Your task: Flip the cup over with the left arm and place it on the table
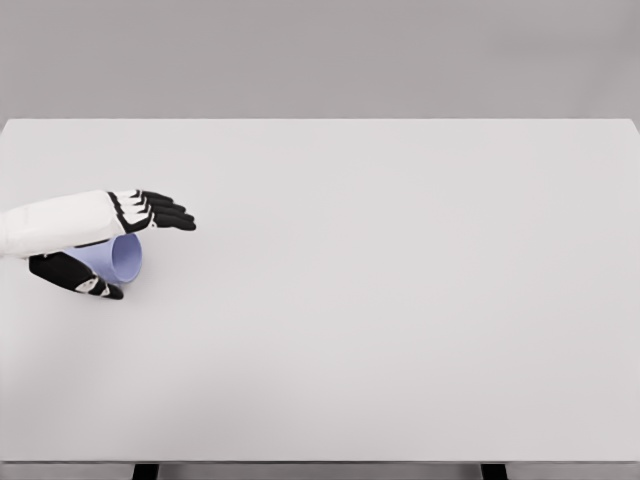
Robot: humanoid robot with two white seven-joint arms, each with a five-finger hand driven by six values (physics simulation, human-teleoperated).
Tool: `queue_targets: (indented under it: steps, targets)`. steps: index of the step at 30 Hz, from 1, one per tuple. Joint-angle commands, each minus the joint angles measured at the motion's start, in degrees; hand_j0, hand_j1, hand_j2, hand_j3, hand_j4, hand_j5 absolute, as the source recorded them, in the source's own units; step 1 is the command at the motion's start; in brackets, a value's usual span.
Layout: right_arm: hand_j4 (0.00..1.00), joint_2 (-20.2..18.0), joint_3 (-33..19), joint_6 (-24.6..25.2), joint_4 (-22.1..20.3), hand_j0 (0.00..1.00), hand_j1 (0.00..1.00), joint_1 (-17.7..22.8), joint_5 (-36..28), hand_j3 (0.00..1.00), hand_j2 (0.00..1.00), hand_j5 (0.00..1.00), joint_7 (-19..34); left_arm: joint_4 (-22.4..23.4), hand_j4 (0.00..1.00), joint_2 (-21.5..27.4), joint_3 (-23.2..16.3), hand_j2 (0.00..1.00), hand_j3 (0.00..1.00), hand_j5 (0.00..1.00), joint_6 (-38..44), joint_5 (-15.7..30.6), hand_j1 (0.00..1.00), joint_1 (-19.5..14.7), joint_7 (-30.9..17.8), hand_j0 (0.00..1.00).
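Table (400, 330) fills most of view, far edge up top, near edge at bottom. Cup (122, 260) on its side at far-left of table, mouth facing right. Left hand (100, 235) comes in from left edge, sits over the cup: fingers (160, 212) stretch right just behind/above it, thumb (75, 275) on near side. Cup sits btwn thumb & fingers.

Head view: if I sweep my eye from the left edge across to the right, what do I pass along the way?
White forearm of the left arm → light blue cup lying on its side, mouth facing right → black fingertips of the left hand stretched past it → bare white table to the right edge.
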Motion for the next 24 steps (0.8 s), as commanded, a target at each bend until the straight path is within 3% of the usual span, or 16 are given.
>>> queue_targets:
  steps: [1, 5, 7, 9, 11, 13, 15, 16, 19, 21, 24]
  targets:
    - [1.00, 0.00, -0.11, 0.00, 0.02, 1.00, 1.00, 0.00, 0.00, 1.00, 1.00, 1.00, 0.09, -0.05, 1.00, 0.16, -0.45, 1.00, 1.00, 1.00, 0.16, 0.53, 1.00, 0.00, -0.02, 1.00]
    - [1.00, 0.00, -0.02, 0.00, 0.02, 1.00, 1.00, 0.00, 0.00, 1.00, 1.00, 1.00, -0.08, -0.05, 1.00, 0.51, -0.54, 1.00, 1.00, 1.00, 0.16, 0.88, 1.00, 0.35, -0.02, 1.00]
    - [1.00, 0.00, -0.02, 0.00, 0.02, 1.00, 1.00, 0.00, 0.00, 1.00, 1.00, 1.00, -0.08, -0.05, 1.00, 0.77, -0.28, 1.00, 1.00, 1.00, 0.16, 1.85, 1.00, 3.25, -0.02, 1.00]
    - [1.00, 0.00, -0.02, 0.00, 0.02, 1.00, 1.00, 0.00, 0.00, 1.00, 1.00, 1.00, -0.08, -0.05, 1.00, 1.47, -0.19, 1.00, 1.00, 1.00, 0.16, 2.46, 1.00, 3.52, -0.02, 1.00]
    - [1.00, 0.00, 0.07, 0.00, 0.02, 1.00, 1.00, 0.00, 0.00, 1.00, 1.00, 1.00, -0.08, -0.05, 1.00, 2.18, 0.25, 1.00, 1.00, 1.00, 0.16, 6.42, 1.00, 3.87, 0.51, 1.00]
    - [1.00, 0.00, -0.02, 0.00, 0.02, 1.00, 1.00, 0.00, 0.00, 1.00, 1.00, 1.00, -0.08, -0.05, 1.00, 1.83, 1.30, 1.00, 1.00, 1.00, 0.16, 6.77, 1.00, 3.96, 3.67, 1.00]
    - [1.00, 0.00, 0.07, 0.00, 0.02, 1.00, 1.00, 0.00, 0.00, 1.00, 1.00, 1.00, -0.08, -0.05, 1.00, 2.35, 3.76, 1.00, 1.00, 1.00, 0.16, 6.51, 1.00, 4.13, 10.87, 1.00]
    - [1.00, 0.00, -0.02, 0.00, 0.02, 1.00, 1.00, 0.00, 0.00, 1.00, 1.00, 1.00, -0.08, -0.05, 1.00, 2.44, 4.29, 1.00, 1.00, 1.00, 0.16, 6.34, 1.00, 4.13, 12.11, 1.00]
    - [1.00, 0.00, 0.07, 0.00, 0.02, 1.00, 1.00, 0.00, 0.00, 1.00, 1.00, 1.00, -0.08, -0.05, 1.00, 2.62, 4.65, 1.00, 1.00, 1.00, 6.07, -3.24, 1.00, 4.31, 12.29, 1.00]
    - [1.00, 0.00, -0.02, 0.00, 0.02, 1.00, 1.00, 0.00, 0.00, 1.00, 1.00, 1.00, -0.08, -0.13, 1.00, 3.32, 4.29, 1.00, 1.00, 1.00, 7.91, -4.21, 1.00, 6.32, 12.46, 1.00]
    - [1.00, 0.00, 0.07, 0.00, 0.02, 1.00, 1.00, 0.00, 0.00, 1.00, 1.00, 1.00, -0.08, -0.13, 1.00, 5.95, 4.12, 1.00, 1.00, 1.00, 16.96, -3.77, 1.00, 9.93, 12.73, 1.00]
